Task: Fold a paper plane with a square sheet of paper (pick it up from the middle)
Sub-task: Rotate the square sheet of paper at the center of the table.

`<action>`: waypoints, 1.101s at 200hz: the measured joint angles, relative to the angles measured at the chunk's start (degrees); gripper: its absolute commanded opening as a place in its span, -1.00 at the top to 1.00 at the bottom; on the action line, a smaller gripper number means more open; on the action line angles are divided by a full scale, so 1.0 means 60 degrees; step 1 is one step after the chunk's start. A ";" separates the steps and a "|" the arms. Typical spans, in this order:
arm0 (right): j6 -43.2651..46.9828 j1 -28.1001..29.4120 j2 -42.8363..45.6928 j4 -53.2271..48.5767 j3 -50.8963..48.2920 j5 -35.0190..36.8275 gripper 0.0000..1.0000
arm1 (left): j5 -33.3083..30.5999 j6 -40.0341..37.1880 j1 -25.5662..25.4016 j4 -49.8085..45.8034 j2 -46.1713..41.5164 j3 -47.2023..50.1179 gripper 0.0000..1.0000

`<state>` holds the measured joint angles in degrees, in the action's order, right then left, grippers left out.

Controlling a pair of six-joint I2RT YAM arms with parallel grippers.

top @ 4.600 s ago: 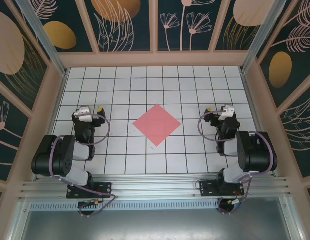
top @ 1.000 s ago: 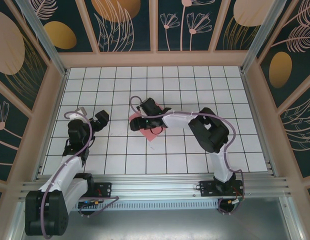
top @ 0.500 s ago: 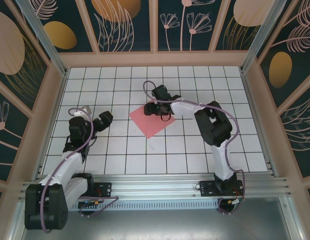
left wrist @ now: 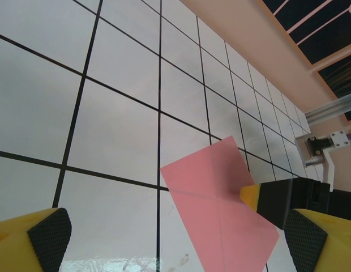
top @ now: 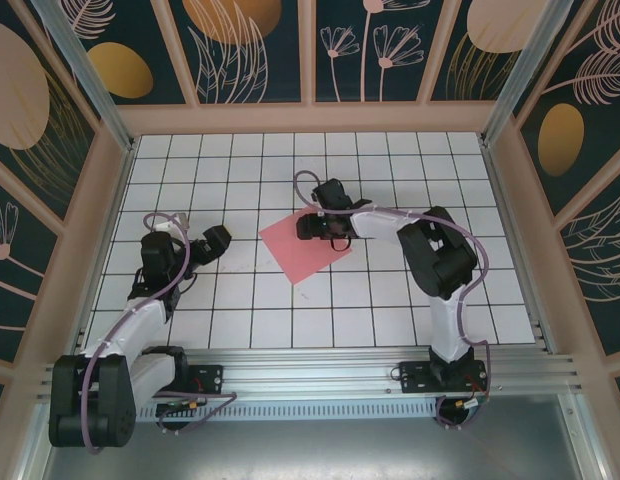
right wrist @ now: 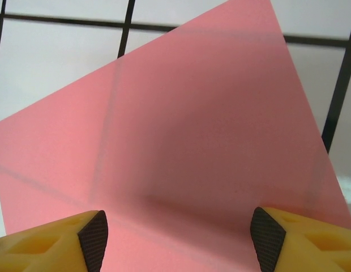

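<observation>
The square sheet of paper (top: pixel 300 250) is salmon pink and lies flat on the gridded floor near the middle, with faint crease lines across it (left wrist: pixel 221 195). My right gripper (top: pixel 312 227) hangs over the sheet's far right corner, partly shut, pads still apart and the paper between them. In the right wrist view the sheet (right wrist: pixel 209 124) spreads under the right gripper (right wrist: pixel 178 235), with a shadowed ridge just ahead of the pads. My left gripper (top: pixel 216 242) stands open about two tiles left of the sheet, pointing at it. In its own view the left gripper (left wrist: pixel 175 243) is open, and a right fingertip (left wrist: pixel 252 195) rests at the sheet's edge.
White tiled floor (top: pixel 240 310) with black grid lines, fenced by peach wooden walls (top: pixel 310 118) at the back and sides. An aluminium rail (top: pixel 310 380) carries both arm bases at the near edge. The right arm's elbow (top: pixel 435 255) reaches over the right half of the floor.
My right gripper has drawn back to the right, from the sheet's left part to its far right corner, uncovering most of the sheet. The left gripper has crept slightly right.
</observation>
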<state>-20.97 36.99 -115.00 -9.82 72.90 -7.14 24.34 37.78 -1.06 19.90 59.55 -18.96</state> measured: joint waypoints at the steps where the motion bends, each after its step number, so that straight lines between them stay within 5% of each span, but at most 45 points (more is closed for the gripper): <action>1: 0.0000 0.0004 0.0015 0.0004 -0.0018 0.0004 -0.43 | 0.0015 0.0000 0.0000 -0.0004 0.0007 -0.0004 -0.97; 98: -0.1333 0.0674 0.2149 0.0466 -0.2841 0.0546 -0.42 | 0.0375 -0.0007 -0.0182 -0.0033 0.0270 -0.0361 -0.97; 220: -0.0372 0.1421 0.2116 -0.2703 -0.0160 0.1311 -0.43 | -0.0058 -0.0076 -0.0452 -0.0798 -0.0801 -0.0397 -0.97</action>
<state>-23.20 45.52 -102.30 -26.04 71.94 0.73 23.99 37.32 -3.77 15.11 54.74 -21.34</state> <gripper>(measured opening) 0.713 0.985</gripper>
